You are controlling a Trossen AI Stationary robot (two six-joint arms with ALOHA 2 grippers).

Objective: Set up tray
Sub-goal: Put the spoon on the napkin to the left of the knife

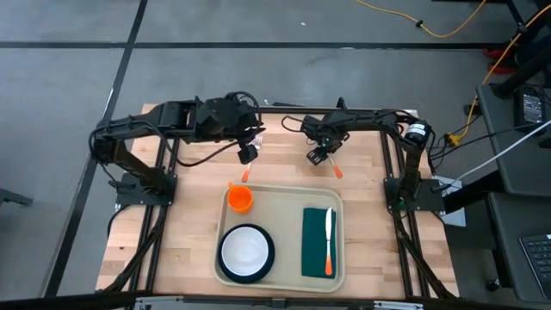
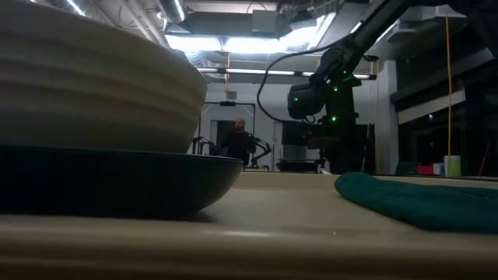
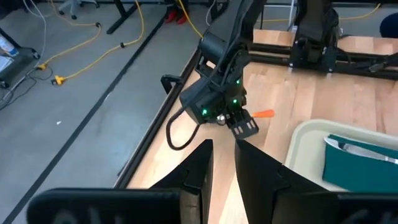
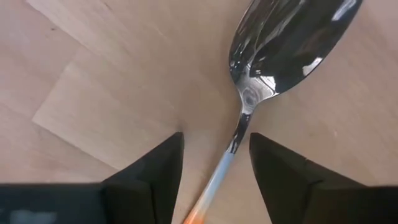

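Observation:
The cream tray (image 1: 280,200) lies on the table's near middle. On it stand an orange cup (image 1: 239,199) and a white bowl on a dark teal plate (image 1: 246,251). A dark green napkin (image 1: 318,243) with an orange-handled utensil on top also lies on the tray. A spoon (image 4: 283,37) with a metal bowl and an orange handle (image 1: 337,170) lies flat on the wood beyond the tray. My right gripper (image 4: 214,155) is open just above it, one finger on each side of the spoon's neck, not touching. My left gripper (image 1: 248,154) hovers beyond the cup, fingers a little apart (image 3: 224,155) and empty.
An orange stub (image 1: 245,175) shows on the wood under my left gripper; it is the handle of a piece of cutlery, but which kind cannot be told. Bare wood lies left and right of the tray. In the low view the plate (image 2: 117,183) and napkin (image 2: 420,198) are close up. A person stands far behind the table.

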